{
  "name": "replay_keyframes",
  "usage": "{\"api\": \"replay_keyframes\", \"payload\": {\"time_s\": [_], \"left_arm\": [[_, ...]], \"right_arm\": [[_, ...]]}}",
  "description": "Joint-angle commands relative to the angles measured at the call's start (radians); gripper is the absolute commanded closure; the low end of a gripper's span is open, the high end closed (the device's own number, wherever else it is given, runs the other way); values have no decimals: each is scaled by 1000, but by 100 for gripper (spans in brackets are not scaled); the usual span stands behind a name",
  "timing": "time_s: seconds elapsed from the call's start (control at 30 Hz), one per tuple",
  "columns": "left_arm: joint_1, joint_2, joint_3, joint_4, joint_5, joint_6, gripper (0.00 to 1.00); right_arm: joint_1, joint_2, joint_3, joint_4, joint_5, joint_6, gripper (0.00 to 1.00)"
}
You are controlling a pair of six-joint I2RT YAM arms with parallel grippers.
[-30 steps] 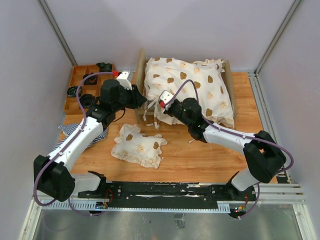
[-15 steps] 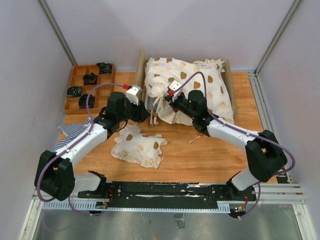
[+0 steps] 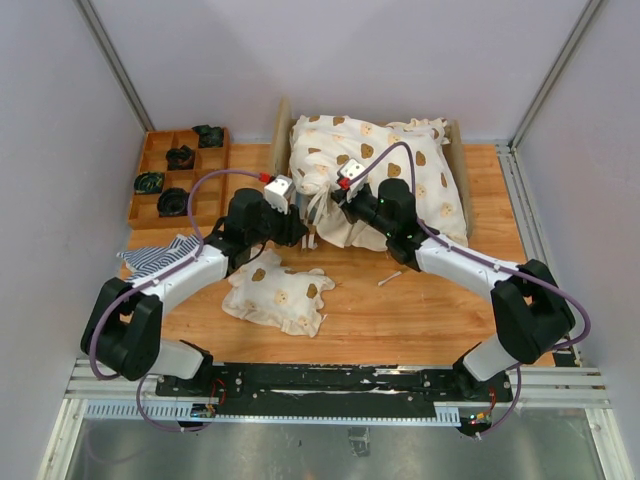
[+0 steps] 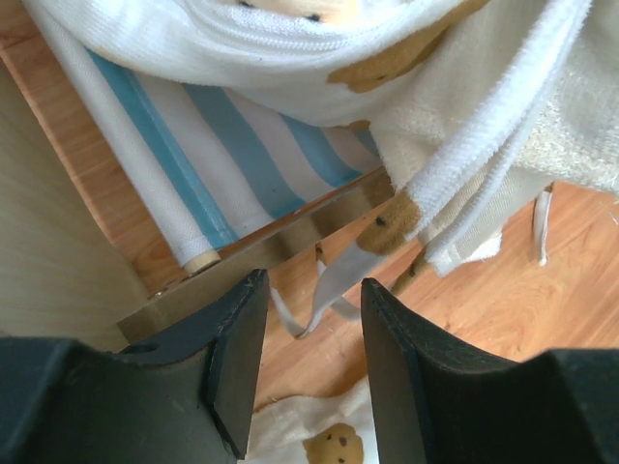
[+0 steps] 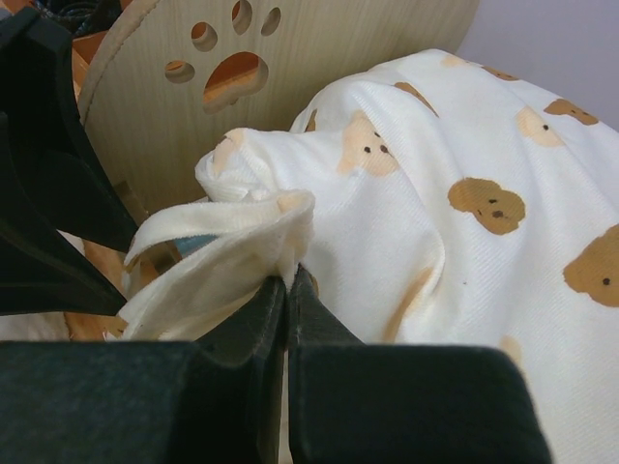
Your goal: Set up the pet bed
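Corner of quilt (image 5: 464,145) up, left jaws now spread
Pillow (image 3: 278,292) lies nearest; beyond it the left gripper (image 4: 311,290) hangs open, empty, at the bed (image 4: 290,235) rail, while the right gripper (image 5: 287,282) — pinching the quilt — has raised it off the striped mattress (image 4: 222,126); bed at the far side, not yet made.

- The pet bed (image 3: 283,130) stands at the middle of the table's (image 3: 400,320) far edge, with the quilt (image 3: 400,170) heaped on it.
- The compartment tray (image 3: 135,213) sits in the far left corner.
- The pillow (image 3: 278,292) lies before the bed.
- The cloth (image 3: 150,258) lies at the left edge.
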Motion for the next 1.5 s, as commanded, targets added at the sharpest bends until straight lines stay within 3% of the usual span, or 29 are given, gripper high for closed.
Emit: {"api": "replay_keyframes", "payload": {"time_s": [0.0,0.2,0.37,0.47,0.8,1.0,1.47], "left_arm": [[-18,18,-4,84,-34,4,53],[-39,35,1,109,-40,6,58],[-47,12,3,108,-70,5,88],[-47,-34,20,99,-97,2,99],[-47,-96,187,37,-208,190,100],[-47,-84,230,72,-205,316,100],[-47,-74,177,169,-246,469,100]], "right_arm": [[-24,-20,29,7,-3,15,100],[-27,-23,27,11,-6,25,100],[-28,-21,20,16,-6,26,100],[-30,-21,13,18,-4,29,100],[-43,-29,-7,42,-10,51,100],[-42,-34,-14,42,-26,51,100],[-43,-55,-31,48,-41,49,100]]}}
